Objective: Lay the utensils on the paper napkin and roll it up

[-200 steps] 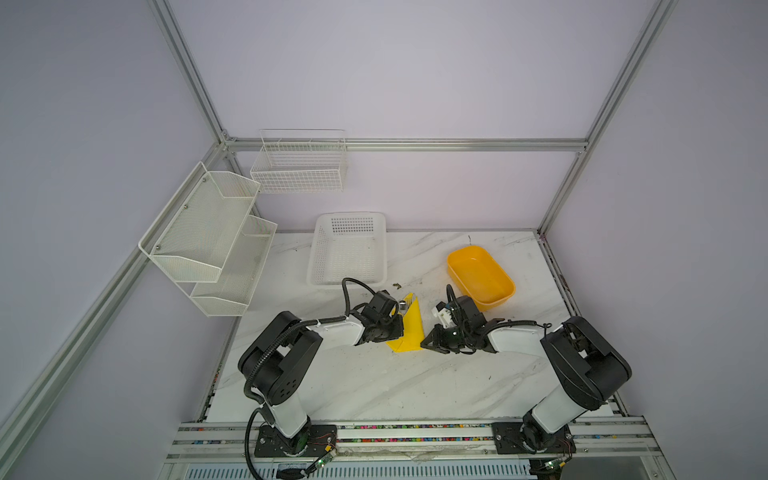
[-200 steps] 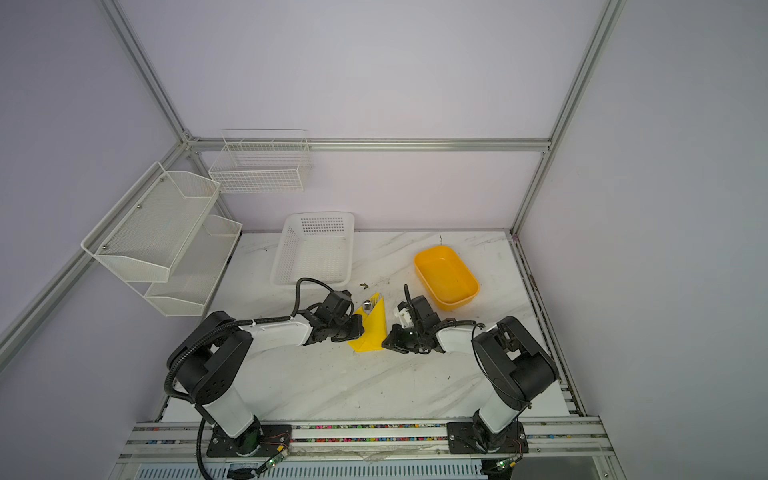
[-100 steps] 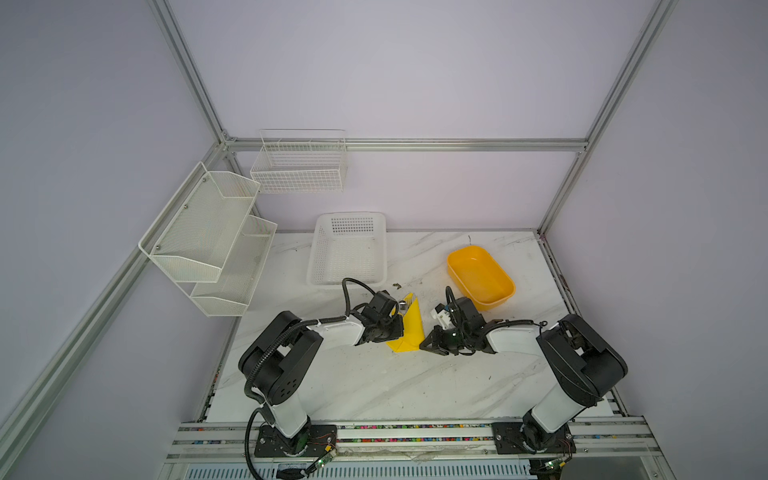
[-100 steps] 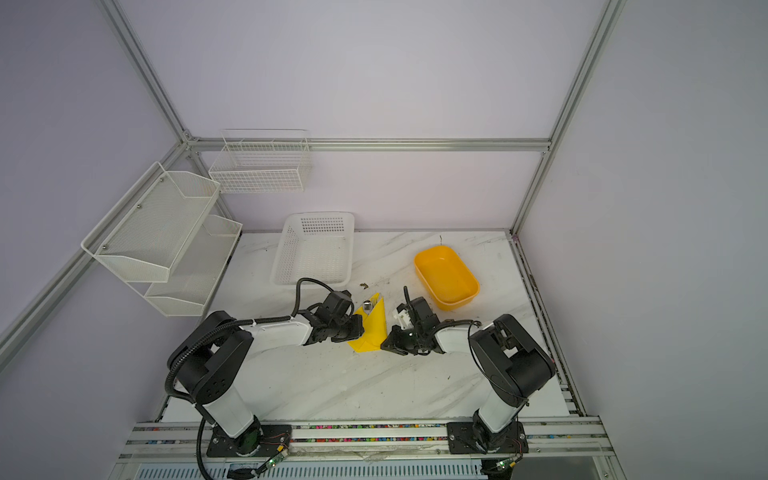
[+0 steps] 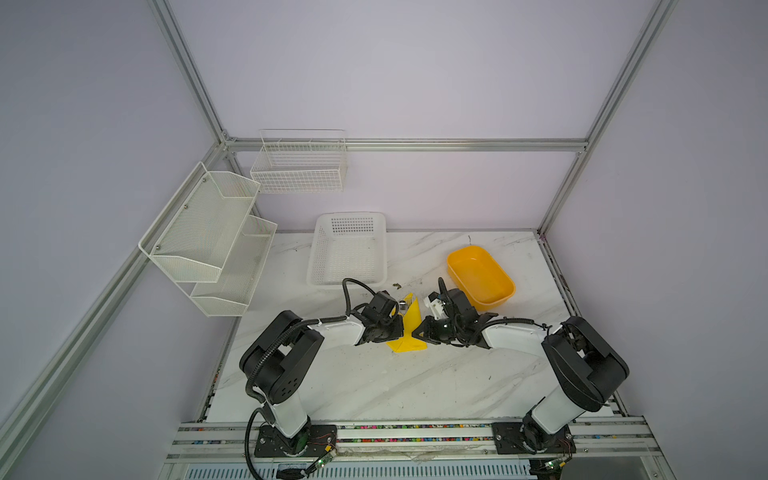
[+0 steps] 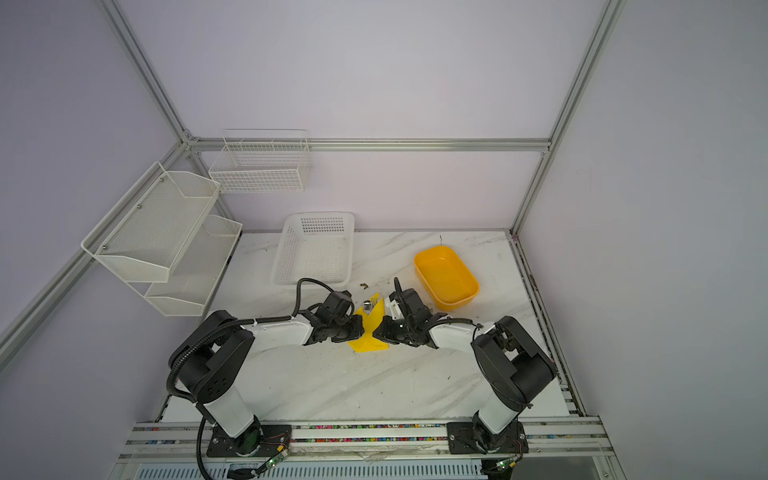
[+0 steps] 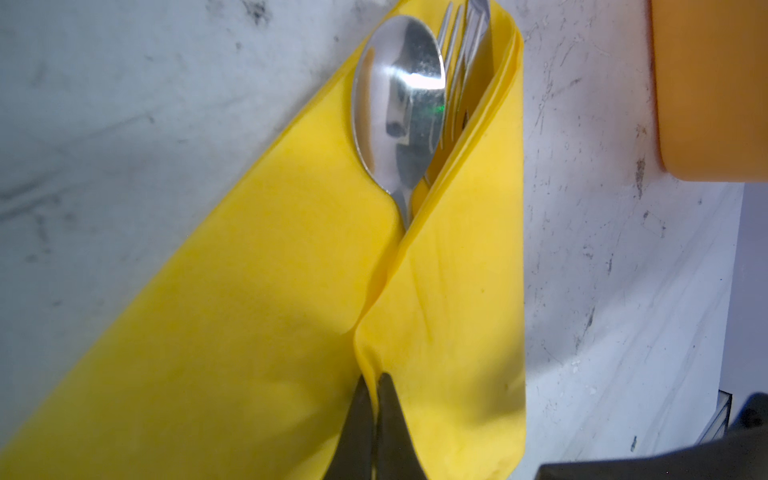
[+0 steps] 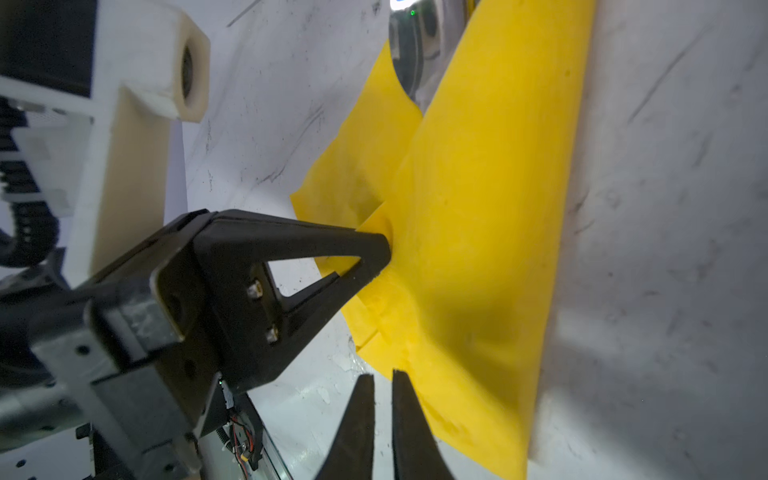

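- The paper napkin [image 5: 409, 332] lies near the middle of the marble bench [image 5: 374, 386], between the two grippers. It is folded into a narrow yellow strip, wider at the end nearer the arm bases.
- The utensils [image 7: 424, 83] sit inside the fold, with only their heads showing at the far end.
- In the left wrist view the spoon [image 7: 399, 104] lies bowl up on the paper. The tines of the fork [image 7: 459, 62] are just beside it and partly under its rim.
- A third strip of metal beside the fork is cut off by the frame and cannot be named. All the handles are hidden under the paper.
- The left gripper [image 7: 372, 384] is closed and pinches a raised fold where the two flaps of the napkin meet. A sliver of yellow shows between its tips.
- The right gripper [image 8: 382, 376] has its jaws almost together, with a narrow slit between them. Its tips are at the napkin's edge and one finger crosses in front of the paper. It does not hold the sheet.
- An orange-yellow tub [image 5: 480, 276] stands on the bench beyond the right gripper, apart from the napkin.
- A white plastic basket [image 5: 347, 249] sits at the rear of the bench.
- A wire basket [image 5: 299, 166] and a two-tier mesh shelf [image 5: 208, 237] hang on the walls.
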